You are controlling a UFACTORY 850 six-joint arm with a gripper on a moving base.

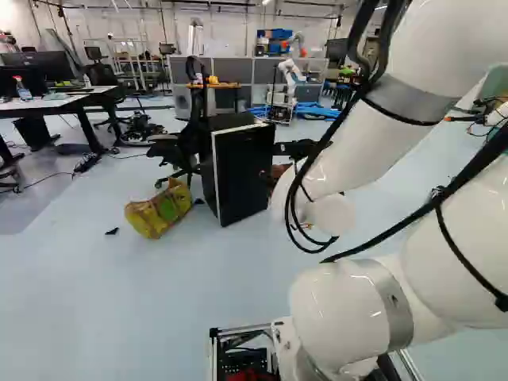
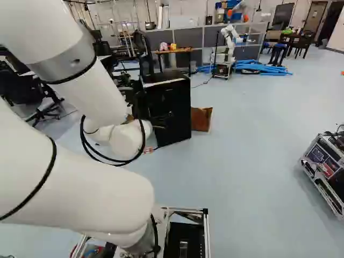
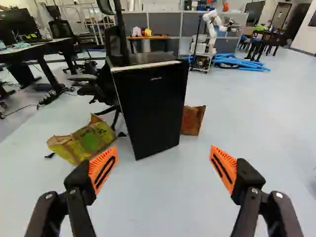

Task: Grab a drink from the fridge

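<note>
A crumpled yellow-and-green bag (image 3: 89, 140) lies by one lower corner of the boxy black fridge (image 3: 150, 106); the fridge looks shut, any drink presumably inside, unseen. The black two-fingered gripper with orange pads (image 3: 163, 148) is spread wide, empty. Approach slowly, find the door's free edge, then swing it clear of the upright brown paper bag (image 3: 192, 120).

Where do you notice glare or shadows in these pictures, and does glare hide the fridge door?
Left base view: small bright highlights on the white arm; right base view: soft shadow on the floor beside the wheeled cart; wrist view: no strong glare on the black fridge, though its dark front shows little detail.
</note>
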